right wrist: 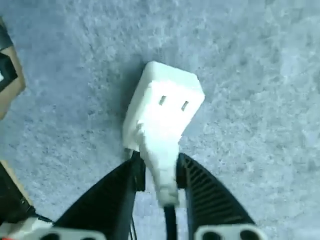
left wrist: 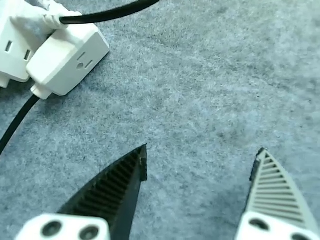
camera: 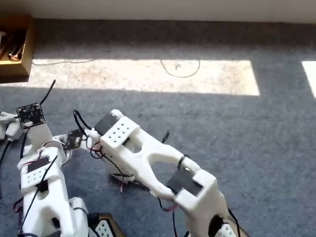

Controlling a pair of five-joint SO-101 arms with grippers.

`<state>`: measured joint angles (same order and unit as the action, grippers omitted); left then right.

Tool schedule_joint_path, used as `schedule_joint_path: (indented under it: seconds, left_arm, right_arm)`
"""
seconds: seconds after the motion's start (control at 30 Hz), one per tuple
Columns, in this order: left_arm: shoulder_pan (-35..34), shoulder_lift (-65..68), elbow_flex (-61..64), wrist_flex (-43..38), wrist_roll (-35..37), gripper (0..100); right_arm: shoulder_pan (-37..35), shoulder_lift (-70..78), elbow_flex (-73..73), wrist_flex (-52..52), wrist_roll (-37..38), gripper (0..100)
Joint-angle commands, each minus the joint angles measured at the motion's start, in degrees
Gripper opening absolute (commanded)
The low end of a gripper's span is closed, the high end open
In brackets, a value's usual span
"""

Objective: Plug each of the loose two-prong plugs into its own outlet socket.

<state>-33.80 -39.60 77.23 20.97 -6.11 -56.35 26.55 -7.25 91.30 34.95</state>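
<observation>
**Mia:** What shows from up high?

**Ben:** Two white arms on the grey carpet [camera: 247, 143]. The right arm [camera: 148, 158] lies across toward the left arm [camera: 42, 182]. I think that's because the sockets are over on that side.

**Mia:** And the left arm's camera?

**Ben:** The left gripper [left wrist: 202, 150] is spread wide over bare carpet and holds nothing. The white outlet blocks [left wrist: 70, 57] sit well apart from it, with a black cable [left wrist: 110, 12].

**Mia:** The right one?

**Ben:** The right gripper [right wrist: 160, 162] is opening around a white plug [right wrist: 157, 147]. The plug touches a socket block [right wrist: 167, 90]. I can't tell if its prongs are in. That loosening grip is probably to let the plug go.
</observation>
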Motion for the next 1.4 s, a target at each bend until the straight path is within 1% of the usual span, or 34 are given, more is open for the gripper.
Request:
schedule_joint_path:
  seconds: [0.0,0.03,0.07,0.1,0.13,0.23,0.33,0.37,0.47,0.53,0.57,0.6,0.67,0.77,0.83,0.87,0.93,0.97,1.0,1.1,1.17,1.27,1.37]
  left_arm:
    - [1.19,-0.13,-0.4,-0.88,-0.44,34]
    - [1.19,-0.13,-0.4,-0.88,-0.44,34]
    - [1.27,-0.13,-0.31,-0.88,-0.44,34]
    - [1.36,-0.13,-0.31,-0.88,-0.44,34]
    - [1.36,-0.13,-0.31,-0.88,-0.44,34]
    - [1.36,-0.13,-0.31,-0.88,-0.44,34]
    - [1.36,-0.13,-0.31,-0.79,-0.44,34]
    - [1.45,-0.13,-0.31,-0.79,-0.44,34]
    - [1.89,-0.13,-0.66,-0.79,-0.7,34]
    - [5.58,-0.13,-0.92,0.18,-5.36,34]
    - [8.75,-0.13,-1.8,2.64,-8.26,34]
    - [11.91,-0.13,-3.74,6.86,-10.99,34]
    - [17.63,-0.13,-10.86,19.43,-16.09,34]
    - [24.31,-0.13,-27.21,40.26,-21.98,34]
    - [29.05,-0.13,-37.67,53.8,-29.1,34]
    - [31.87,-0.13,-41.89,60.04,-34.64,34]
    - [36.53,-0.13,-46.37,71.47,-45.71,34]
    - [37.76,-0.13,-46.81,75.16,-50.64,34]
    - [37.93,-0.13,-46.55,76.4,-53.8,33]
    - [37.93,-0.04,-43.74,70.86,-55.47,30]
    - [38.37,-0.04,-39.6,66.2,-57.67,31]
    - [39.69,-0.04,-33.01,57.23,-60.13,32]
    - [40.66,-0.04,-29.14,48.35,-61.19,32]
  right_arm:
    - [0.92,-3.38,-15.43,10.07,-0.26,38.2]
    - [1.01,-4.18,-19.56,10.07,-0.53,44.5]
    - [1.8,-5.32,-22.37,10.07,-2.37,49.6]
    - [2.68,-6.81,-23.43,9.98,-3.87,53.1]
    - [3.47,-8.31,-24.22,9.98,-3.96,54.4]
    - [7.08,-13.67,-24.75,9.98,-4.22,53.5]
    - [13.93,-21.05,-24.84,9.89,-7.82,52.9]
    - [16.57,-23.52,-24.92,9.89,-8.88,52.9]
    - [28.18,-31.78,-24.57,9.89,-14.33,52.9]
    - [39.25,-35.38,-22.64,9.89,-17.76,52.9]
    - [45.76,-35.91,-19.47,9.63,-18.81,52.9]
    - [52.18,-36.26,-15.96,9.27,-19.25,52.9]
    - [61.14,-35.91,-8.4,6.37,-18.29,52.9]
    - [72.31,-37.32,6.81,-4.35,-15.82,52.9]
    - [77.23,-39.78,16.66,-11.56,-13.45,52.9]
    - [79.08,-41.1,21.93,-14.81,-11.69,52.9]
    - [82.24,-44.53,33.36,-21.05,-7.91,52.9]
    - [83.47,-46.46,38.99,-24.75,-6.59,52.9]
    - [84.62,-48.57,44.97,-28.79,-5.71,52.9]
    - [85.41,-54.37,61.76,-41.27,-5.1,52.9]
    - [83.21,-57.45,71.25,-46.9,-5.1,52.9]
    - [77.85,-60.88,81.27,-51.03,-5.8,52.9]
    - [73.89,-63.16,85.85,-53.58,-11.6,52.9]
